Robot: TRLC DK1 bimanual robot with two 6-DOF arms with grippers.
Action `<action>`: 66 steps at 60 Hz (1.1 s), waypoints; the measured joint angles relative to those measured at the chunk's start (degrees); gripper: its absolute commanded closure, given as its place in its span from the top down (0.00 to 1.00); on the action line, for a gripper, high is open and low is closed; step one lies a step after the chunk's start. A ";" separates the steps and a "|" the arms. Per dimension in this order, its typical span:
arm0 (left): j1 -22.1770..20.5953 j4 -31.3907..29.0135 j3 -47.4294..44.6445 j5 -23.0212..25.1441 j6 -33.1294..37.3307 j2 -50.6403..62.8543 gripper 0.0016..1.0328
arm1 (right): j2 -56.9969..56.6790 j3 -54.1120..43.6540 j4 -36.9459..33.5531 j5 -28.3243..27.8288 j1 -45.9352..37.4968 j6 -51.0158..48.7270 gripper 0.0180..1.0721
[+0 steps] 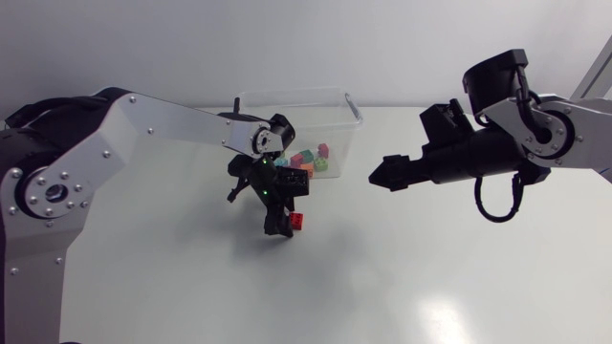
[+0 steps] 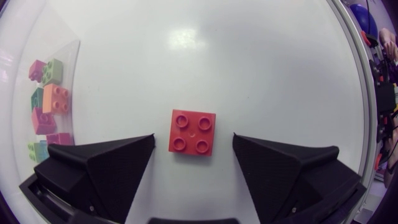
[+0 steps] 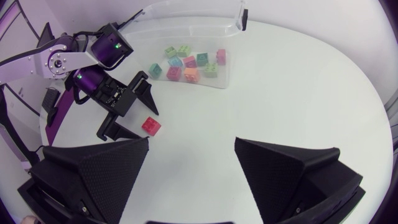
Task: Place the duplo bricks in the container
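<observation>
Red square four-stud duplo brick (image 2: 193, 132): the only brick seen outside the clear plastic container (image 1: 354, 115).
Assorted pastel bricks (image 3: 186, 62) lay inside the container. The red one sat on the table near the container, between the wide-spread fingers of the left gripper (image 2: 194, 142), untouched. The right gripper (image 3: 192, 142) was also wide and empty, near the container. Judged nearly done: one grasp and drop remained.

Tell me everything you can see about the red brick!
The red brick is a square that looks like shiny plastic, with four round bumps on top. It lies flat, bumps up, on the white table, outside the clear box. It sits between the open fingers of the left pincer, which do not touch it. Only the table touches it.
</observation>
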 measured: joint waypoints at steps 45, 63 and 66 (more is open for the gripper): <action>5.09 -7.39 0.33 9.51 -2.38 -21.27 0.23 | -0.22 -0.09 -0.02 -0.02 0.00 0.00 0.95; 11.78 4.37 19.26 6.86 -18.53 -12.90 0.25 | -1.88 -0.57 -0.13 -0.04 -0.04 -0.02 0.95; 11.89 5.25 21.42 5.49 -20.48 -10.60 0.26 | -2.08 -0.70 -0.20 -0.04 -0.07 0.00 0.95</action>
